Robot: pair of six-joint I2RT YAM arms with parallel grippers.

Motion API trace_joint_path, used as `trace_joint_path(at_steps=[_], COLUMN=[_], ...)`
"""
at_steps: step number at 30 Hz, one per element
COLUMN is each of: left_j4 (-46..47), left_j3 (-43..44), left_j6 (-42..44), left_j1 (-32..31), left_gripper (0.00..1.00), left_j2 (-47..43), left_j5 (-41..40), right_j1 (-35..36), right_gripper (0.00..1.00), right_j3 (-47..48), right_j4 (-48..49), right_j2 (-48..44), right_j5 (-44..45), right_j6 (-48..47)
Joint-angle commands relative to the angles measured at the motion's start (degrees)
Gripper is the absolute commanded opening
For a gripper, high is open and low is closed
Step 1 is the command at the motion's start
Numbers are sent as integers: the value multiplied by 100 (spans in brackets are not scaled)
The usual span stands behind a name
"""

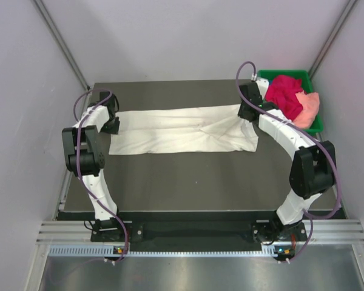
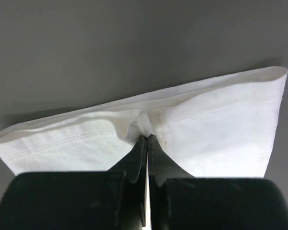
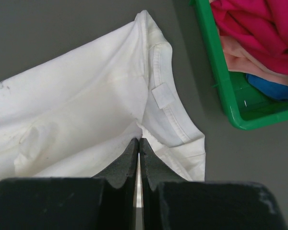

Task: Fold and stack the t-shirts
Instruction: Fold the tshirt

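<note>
Jaws on both arms are clamped fully shut, each pinching one end of the cream-white t-shirt (image 1: pixel 182 130). The left jaws have the stitched hem, and the right jaws bite just beside the collar with its little label. The shirt lies stretched across the dark surface (image 1: pixel 188 182), long axis running left to right, neck end pointing right. It's a bit wrinkled, with faint yellowish marks. Just past that end, the green tray (image 3: pixel 216 72) holds the magenta-red t-shirt (image 1: pixel 288 94) piled on the peach-pink t-shirt (image 1: pixel 309 109), plus something blue (image 3: pixel 273 88).
</note>
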Motion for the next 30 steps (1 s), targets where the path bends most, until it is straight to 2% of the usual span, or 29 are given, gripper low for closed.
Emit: trace_joint_path(at_steps=[1, 8, 13, 15, 17, 19, 20, 22, 26, 27, 30], left_j4=[-243, -322, -374, -445, -515, -454, -463, -515, -428, -314, 98], left_j3=[255, 562, 931, 985, 994, 985, 985, 977, 582, 424, -331], left_j6=[5, 163, 619, 812, 910, 1252, 1357, 1647, 2236, 2542, 2729], left_j1=[0, -9, -9, -27, -97, -175, -202, -272, -378, -378, -378], left_gripper=[0, 0, 28, 33, 46, 48, 49, 49, 49, 48, 47], left_j2=[227, 464, 394, 245, 44, -71, -150, -230, -650, -765, -1275], left_j5=[-253, -262, -367, -428, -718, -963, -1052, -1158, -1167, -880, -318], right_j1=[-103, -112, -112, -103, -112, -103, -112, -120, -138, -129, -138], right_gripper=[0, 0, 0, 0, 0, 1, 2, 12, 26, 32, 36], right_j3=[300, 370, 397, 414, 441, 511, 555, 791, 1468, 1460, 928], right_j4=[266, 284, 266, 231, 240, 231, 240, 170, -1214, -1393, -1790], right_j2=[101, 268, 294, 320, 347, 408, 495, 627, 874, 813, 375], right_j5=[-180, -277, -356, -365, -374, -426, -479, -785, -533, -497, -436], right_j6=[-59, -24, 3, 3, 11, 11, -23, -155, 255, 397, 994])
